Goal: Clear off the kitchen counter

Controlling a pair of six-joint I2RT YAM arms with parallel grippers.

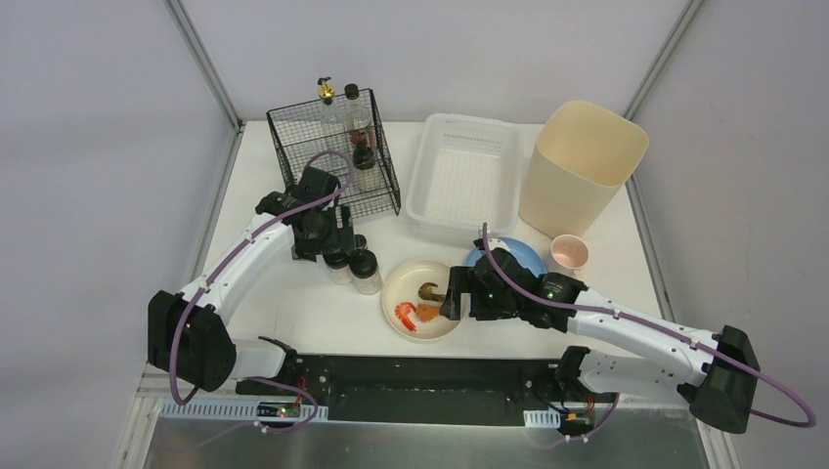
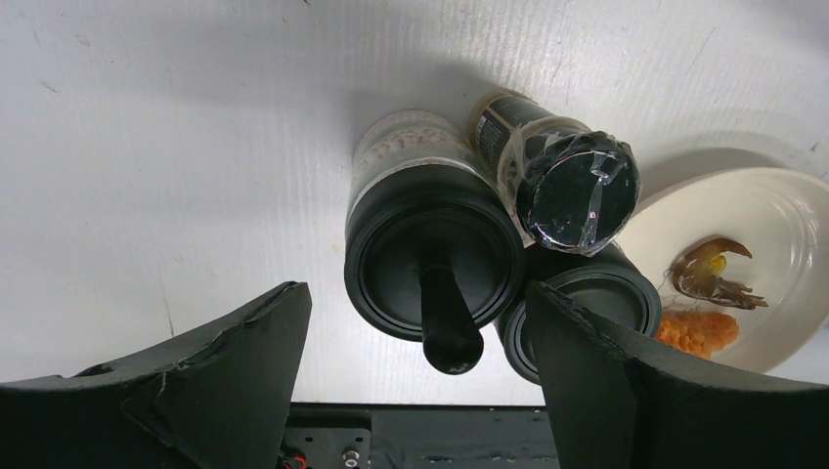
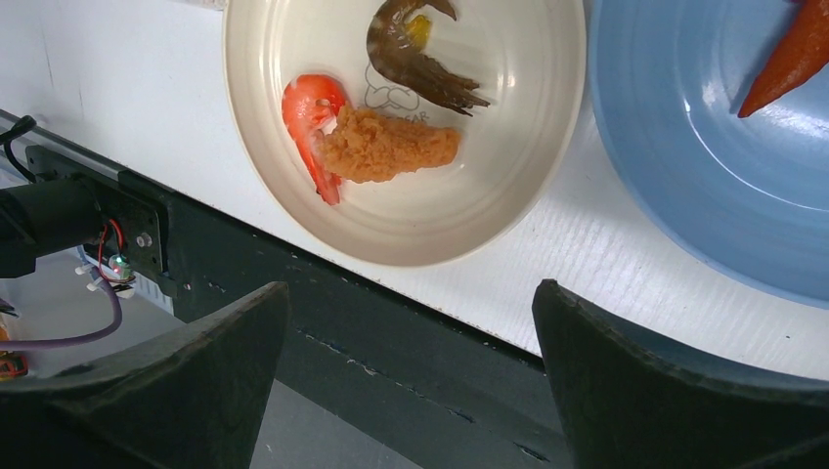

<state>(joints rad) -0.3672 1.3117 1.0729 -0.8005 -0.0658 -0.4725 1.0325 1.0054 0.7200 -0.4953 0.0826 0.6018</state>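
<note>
The kitchen counter spreads white beneath my arms. At its far edge stand a beige bin, a white slotted basket and a wire basket of bottles. The cream bowl holds a shrimp. My left gripper gapes astride a black-capped jar, and my right gripper gapes above the bowl.

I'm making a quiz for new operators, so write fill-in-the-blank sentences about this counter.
The left claw is above ___ black-lidded jars.
The pink cup stands beside the ___ plate.
The right claw, near the shrimp bowl, is ___.
Missing: three; blue; open.
</note>
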